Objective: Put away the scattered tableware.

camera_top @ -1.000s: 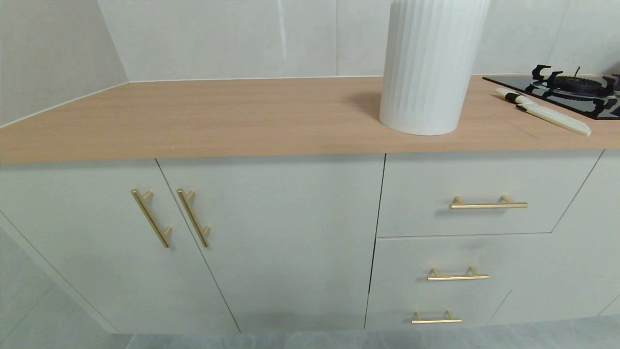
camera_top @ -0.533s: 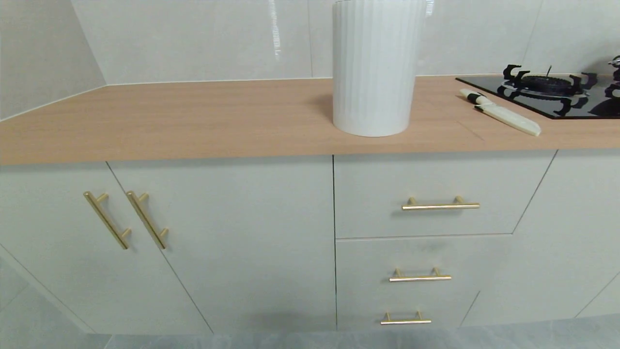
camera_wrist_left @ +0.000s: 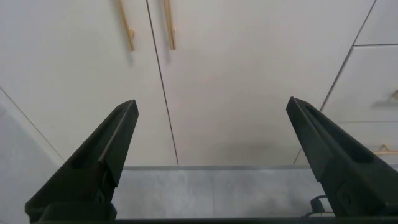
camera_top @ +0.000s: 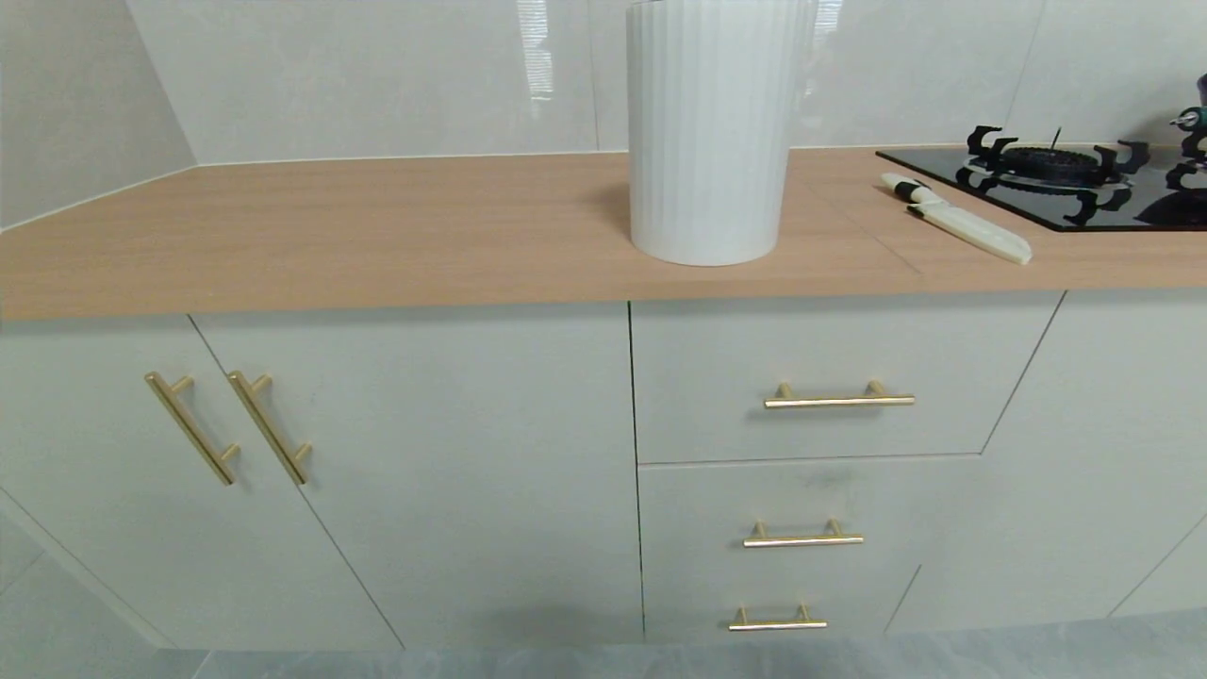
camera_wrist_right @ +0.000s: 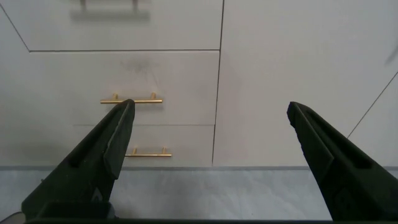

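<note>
HEAD VIEW
- Landmark: white ribbed container point(camera_top: 707, 132), upright on the wooden bench point(camera_top: 330, 226), near its front edge.
- Knife point(camera_top: 957, 219): pale blade, handle with a dark band; lies flat on the bench to the right of the ribbed container, apart from it, blade end toward the front edge.
- Hob point(camera_top: 1047, 184): black glass with a burner grate, right of the ribbed container, just behind the knife.
- Drawer fronts: three stacked directly below the ribbed container, all shut; top handle point(camera_top: 839, 400) horizontal.
- Cabinet doors: below and left of the ribbed container, shut; two gold bar handles point(camera_top: 229, 426) side by side.

LEFT WRIST VIEW
- Left tool point(camera_wrist_left: 211, 107): fingers spread wide, nothing between them.
- Background: the paired door handles point(camera_wrist_left: 149, 25) and the grey floor point(camera_wrist_left: 211, 193).

RIGHT WRIST VIEW
- Right tool point(camera_wrist_right: 210, 107): fingers spread wide, nothing held.
- Background: lower drawer fronts, with two gold handles point(camera_wrist_right: 130, 100) in sight.
</note>
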Controlling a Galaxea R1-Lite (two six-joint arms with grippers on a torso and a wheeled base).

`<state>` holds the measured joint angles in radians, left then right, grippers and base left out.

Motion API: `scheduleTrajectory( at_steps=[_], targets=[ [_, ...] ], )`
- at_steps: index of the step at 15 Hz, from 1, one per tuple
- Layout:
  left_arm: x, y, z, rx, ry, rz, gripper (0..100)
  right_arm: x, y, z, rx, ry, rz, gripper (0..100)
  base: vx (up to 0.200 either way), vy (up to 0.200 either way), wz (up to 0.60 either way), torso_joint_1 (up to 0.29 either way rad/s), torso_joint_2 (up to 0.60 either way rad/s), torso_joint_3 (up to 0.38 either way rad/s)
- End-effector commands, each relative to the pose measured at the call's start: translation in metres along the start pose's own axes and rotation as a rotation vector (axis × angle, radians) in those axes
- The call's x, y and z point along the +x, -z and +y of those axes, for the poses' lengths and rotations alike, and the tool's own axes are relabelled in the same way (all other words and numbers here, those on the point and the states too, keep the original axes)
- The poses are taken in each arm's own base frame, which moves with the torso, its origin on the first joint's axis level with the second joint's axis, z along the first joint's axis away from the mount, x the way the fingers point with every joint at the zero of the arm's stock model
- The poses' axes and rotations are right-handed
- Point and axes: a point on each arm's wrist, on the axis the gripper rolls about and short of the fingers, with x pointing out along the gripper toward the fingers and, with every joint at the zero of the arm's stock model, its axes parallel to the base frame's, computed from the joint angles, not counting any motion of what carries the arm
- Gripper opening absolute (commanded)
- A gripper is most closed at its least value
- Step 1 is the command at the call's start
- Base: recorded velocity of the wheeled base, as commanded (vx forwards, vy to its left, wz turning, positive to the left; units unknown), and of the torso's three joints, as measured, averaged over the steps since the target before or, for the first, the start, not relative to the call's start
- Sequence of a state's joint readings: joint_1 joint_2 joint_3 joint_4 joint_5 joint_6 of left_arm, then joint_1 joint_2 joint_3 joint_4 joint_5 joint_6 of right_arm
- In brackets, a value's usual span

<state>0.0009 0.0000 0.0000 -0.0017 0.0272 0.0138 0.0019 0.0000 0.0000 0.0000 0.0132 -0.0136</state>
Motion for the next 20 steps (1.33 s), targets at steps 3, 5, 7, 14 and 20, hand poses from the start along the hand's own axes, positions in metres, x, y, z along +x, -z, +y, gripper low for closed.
scheduleTrajectory(
  at_steps=[3, 5, 7, 14, 20],
  targets=[
    [0.0001, -0.0002, 0.0000, 0.000, -0.001, 0.000, 100, 0.0001, 0.0000, 0.0000, 0.000, -0.002, 0.002, 100, 0.200, 0.000, 0.00, -0.002, 0.00, 0.005],
    [0.0001, -0.0002, 0.0000, 0.000, -0.001, 0.000, 100, 0.0001, 0.0000, 0.0000, 0.000, -0.002, 0.002, 100, 0.000, 0.000, 0.00, 0.000, 0.00, 0.000],
    [0.0000, 0.0000, 0.0000, 0.000, -0.001, 0.000, 100, 0.0001, 0.0000, 0.0000, 0.000, 0.000, 0.002, 100, 0.000, 0.000, 0.00, 0.000, 0.00, 0.000],
    [0.0001, 0.0000, 0.0000, 0.000, -0.001, 0.002, 100, 0.0001, 0.0000, 0.0000, 0.000, -0.002, 0.002, 100, 0.000, 0.000, 0.00, 0.000, 0.00, 0.000],
    [0.0001, -0.0002, 0.0000, 0.000, -0.001, 0.000, 100, 0.0001, 0.0000, 0.0000, 0.000, 0.000, 0.002, 100, 0.000, 0.000, 0.00, 0.035, -0.11, -0.076]
  ],
)
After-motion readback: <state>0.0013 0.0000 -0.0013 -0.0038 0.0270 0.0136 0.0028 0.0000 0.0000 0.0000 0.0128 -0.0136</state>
